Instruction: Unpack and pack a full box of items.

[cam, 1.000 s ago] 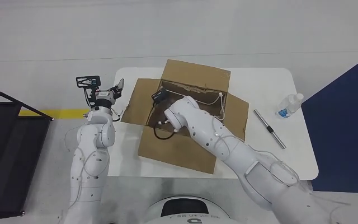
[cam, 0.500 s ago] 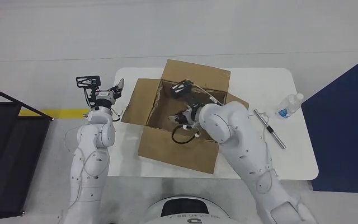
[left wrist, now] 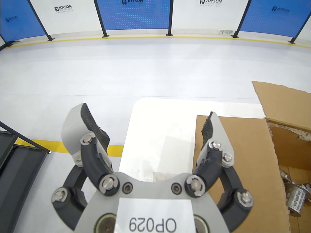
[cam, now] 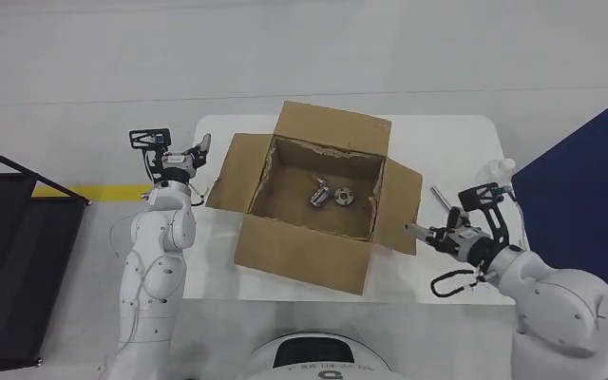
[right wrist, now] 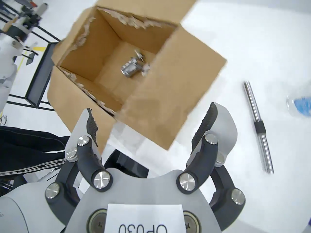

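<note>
White table: open brown cardboard box just beside right gripper, spread wide, empty; left gripper spread too, near opposite flap.

Both arms in shot: left arm, right arm, glossy white shells, rounded segments, black wrists. Black cable loop hangs by right wrist. Up close, left gripper, right gripper: silver plate, black curved links, round silver screws, grey fingers, black ribbed pads, white label, dark characters.
</note>
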